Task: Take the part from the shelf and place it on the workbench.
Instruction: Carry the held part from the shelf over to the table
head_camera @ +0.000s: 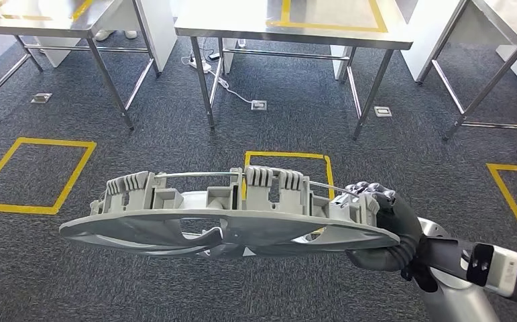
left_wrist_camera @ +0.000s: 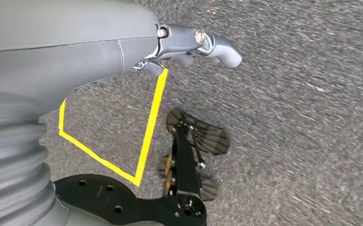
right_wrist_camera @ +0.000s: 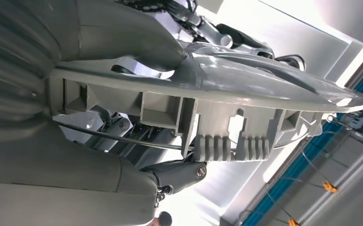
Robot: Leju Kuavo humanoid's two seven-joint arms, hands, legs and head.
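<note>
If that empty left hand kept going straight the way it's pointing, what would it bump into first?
Most likely just the grey carpet. The left hand hangs pointing down at the floor, nothing between them, though depth is hard to judge.

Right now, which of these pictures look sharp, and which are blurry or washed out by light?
Head view: sharp and evenly lit, the grey part and right hand crisp. Left wrist view: the carpet is streaked with motion blur, though the left hand stays fairly clear. Right wrist view: bright backlight blows out the background, leaving the part in shade.
</note>
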